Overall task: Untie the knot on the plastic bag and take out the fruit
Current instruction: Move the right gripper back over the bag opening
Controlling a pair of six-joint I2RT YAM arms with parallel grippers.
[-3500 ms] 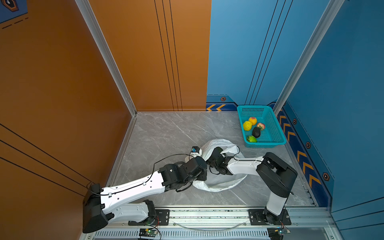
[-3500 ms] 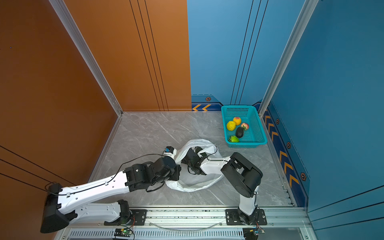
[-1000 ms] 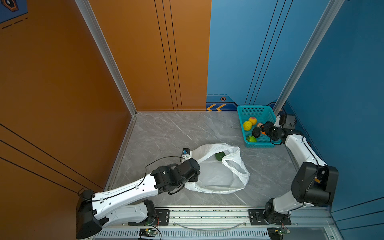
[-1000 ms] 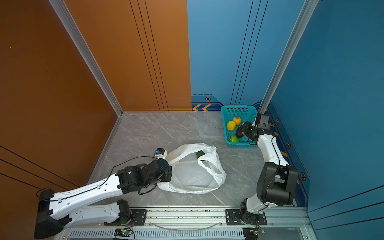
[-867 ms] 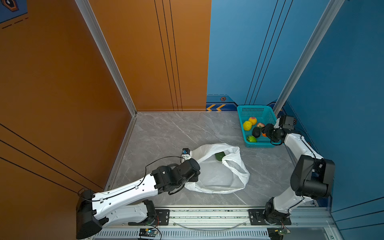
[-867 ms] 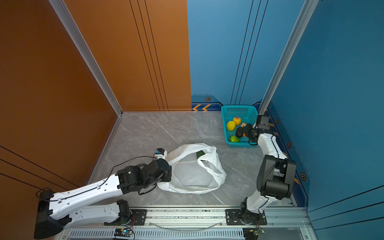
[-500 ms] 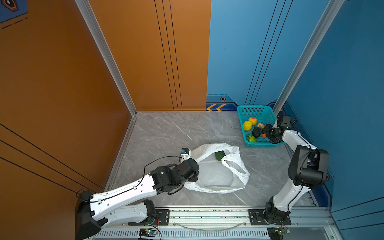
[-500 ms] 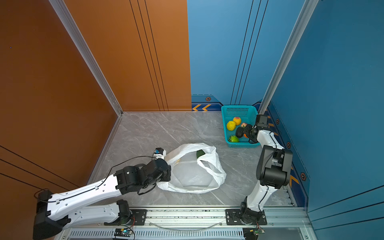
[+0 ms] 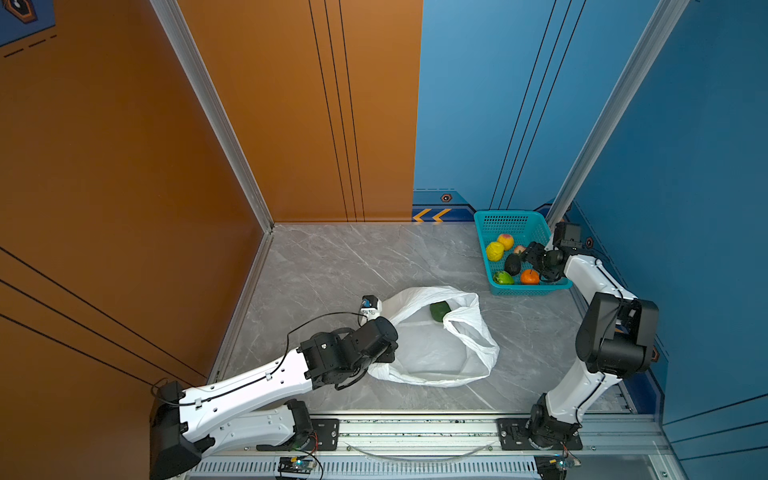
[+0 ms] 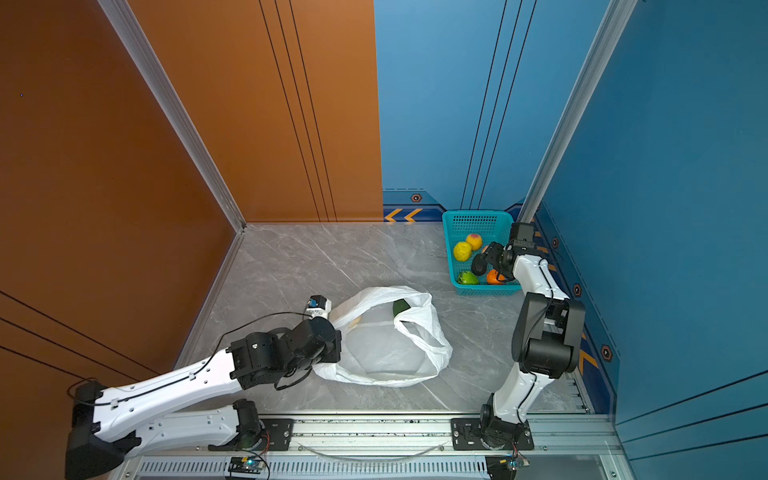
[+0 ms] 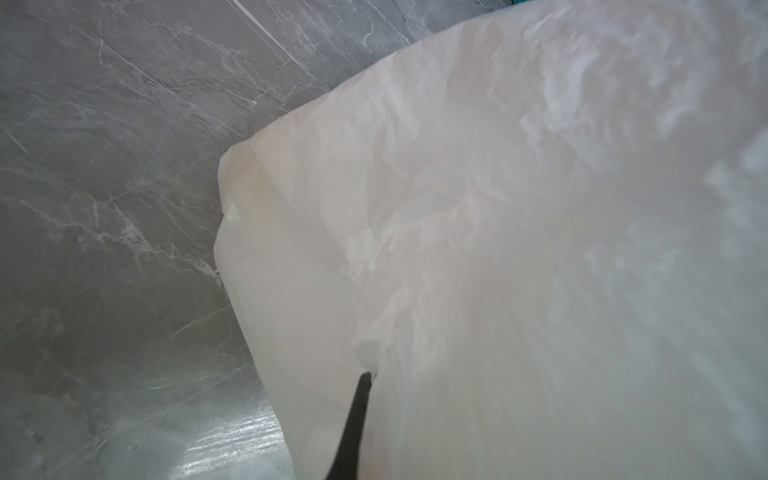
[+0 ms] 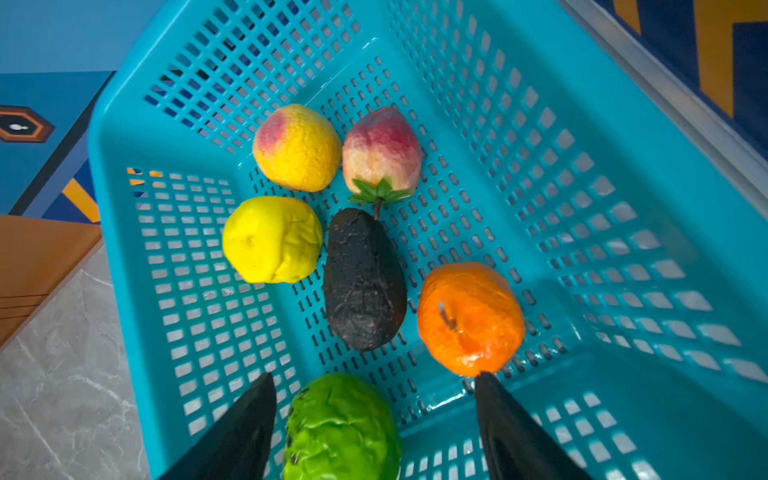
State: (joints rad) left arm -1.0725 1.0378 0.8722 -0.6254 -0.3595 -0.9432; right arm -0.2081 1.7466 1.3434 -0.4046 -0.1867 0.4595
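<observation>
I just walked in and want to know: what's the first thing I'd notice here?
Probably the bright teal basket in the far right corner, holding colourful fruit. Then the big white plastic bag lying open mid-floor, with a dark green fruit at its mouth.

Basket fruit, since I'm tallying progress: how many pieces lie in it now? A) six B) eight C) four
A: the right wrist view shows six in the basket: peach, pink fruit, yellow fruit, avocado, orange, green fruit.
</observation>
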